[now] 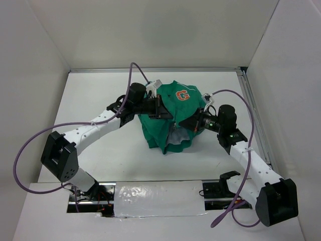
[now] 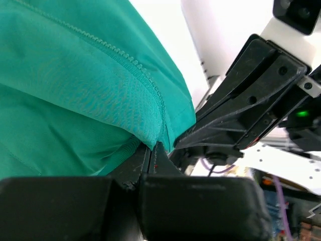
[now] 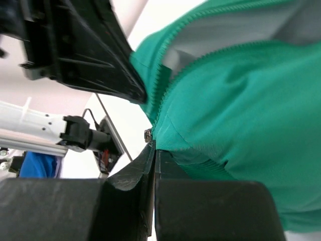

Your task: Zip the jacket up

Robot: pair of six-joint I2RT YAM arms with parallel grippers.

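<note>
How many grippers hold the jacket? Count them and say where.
2. The left gripper pinches the jacket at its zipper edge, on the heap's left. The right gripper pinches the zipper's end near the hem, on its right.

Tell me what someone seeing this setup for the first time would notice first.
The bright green jacket, bunched up at the middle of the white table with an orange G patch on top, stands out at once. Both arms meet at it: the left gripper and the right gripper each pinch its fabric by the zipper teeth, with pale lining showing between the open rows.
</note>
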